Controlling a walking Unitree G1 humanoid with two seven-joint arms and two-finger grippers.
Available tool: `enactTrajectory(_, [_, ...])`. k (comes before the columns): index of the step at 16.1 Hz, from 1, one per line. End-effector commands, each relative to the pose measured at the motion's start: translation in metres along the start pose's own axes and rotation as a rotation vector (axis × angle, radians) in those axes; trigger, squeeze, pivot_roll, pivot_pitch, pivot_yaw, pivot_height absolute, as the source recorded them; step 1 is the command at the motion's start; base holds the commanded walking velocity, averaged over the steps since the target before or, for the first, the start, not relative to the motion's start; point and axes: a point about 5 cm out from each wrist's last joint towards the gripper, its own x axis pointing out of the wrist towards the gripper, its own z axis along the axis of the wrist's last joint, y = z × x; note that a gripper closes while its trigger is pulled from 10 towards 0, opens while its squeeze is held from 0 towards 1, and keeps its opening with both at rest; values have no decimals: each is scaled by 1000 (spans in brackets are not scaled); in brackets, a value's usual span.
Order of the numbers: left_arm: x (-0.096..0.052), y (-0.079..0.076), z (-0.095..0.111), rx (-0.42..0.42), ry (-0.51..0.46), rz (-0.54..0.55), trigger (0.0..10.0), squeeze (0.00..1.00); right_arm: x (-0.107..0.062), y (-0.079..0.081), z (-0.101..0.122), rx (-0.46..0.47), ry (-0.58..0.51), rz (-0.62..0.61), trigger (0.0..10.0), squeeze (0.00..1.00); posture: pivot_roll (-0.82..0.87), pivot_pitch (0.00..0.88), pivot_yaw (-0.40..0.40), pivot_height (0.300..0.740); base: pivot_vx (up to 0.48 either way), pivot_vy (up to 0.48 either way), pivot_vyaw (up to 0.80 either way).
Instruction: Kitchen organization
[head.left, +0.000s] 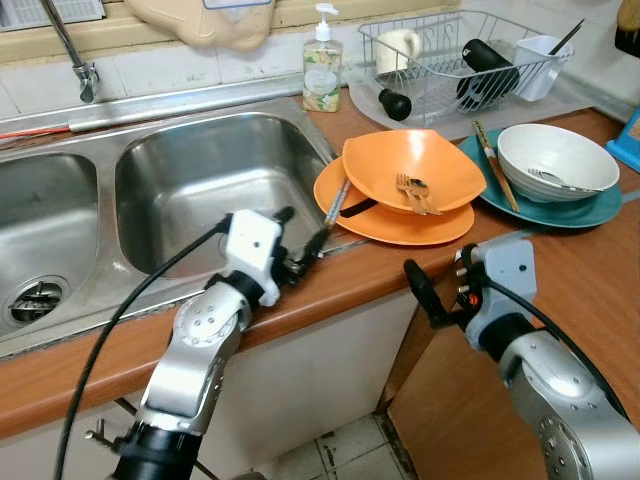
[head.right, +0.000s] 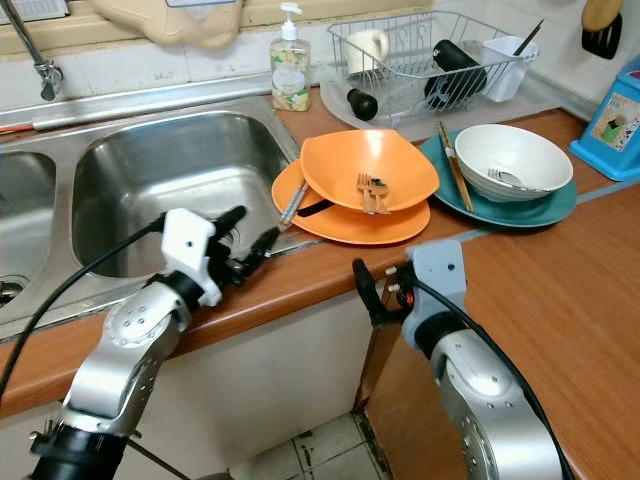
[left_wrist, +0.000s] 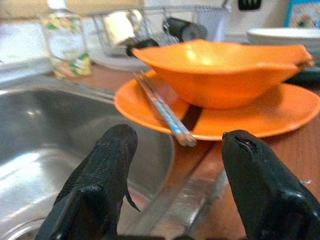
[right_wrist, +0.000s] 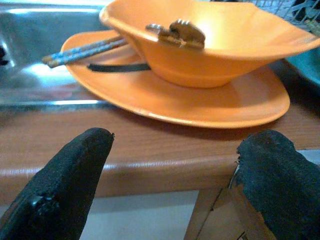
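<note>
An orange bowl (head.left: 412, 165) holding a fork and a spoon (head.left: 413, 192) sits on an orange plate (head.left: 400, 226) on the wooden counter beside the sink. A pair of chopsticks (head.left: 336, 200) lies on the plate's left rim, pointing toward the sink edge. My left gripper (head.left: 303, 230) is open, just short of the chopsticks' near end, over the sink rim. At the counter's front edge my right gripper (right_wrist: 172, 155) is open below the orange plate (right_wrist: 200, 100), holding nothing. Further right, a white bowl (head.left: 557, 158) with a spoon rests on a teal plate (head.left: 600, 210) with another pair of chopsticks (head.left: 495, 168).
A double steel sink (head.left: 200, 180) with a faucet (head.left: 78, 62) lies to the left. A soap bottle (head.left: 322, 66) and a wire dish rack (head.left: 450, 60) with a mug and cups stand at the back. A blue box (head.left: 628, 135) is at the far right.
</note>
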Motion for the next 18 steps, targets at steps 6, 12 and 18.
enactTrajectory(6, [15, -7, -5, -23, 34, -82, 8627, 0, -1, 11, 6, -81, -12, 82, 10000, 0, -193, 0, 53, 740, 0, 0, 0])
enactTrajectory(12, [33, -7, -10, -40, 48, -53, 0, 0, 4, 11, 7, -104, -5, 82, 10000, 0, -204, 0, 55, 740, 0, 0, 0])
enactTrajectory(18, [40, -1, -9, -45, 25, -4, 0, 0, 6, 13, 6, -114, -4, 93, 10000, 0, -198, 0, 52, 740, 0, 0, 0])
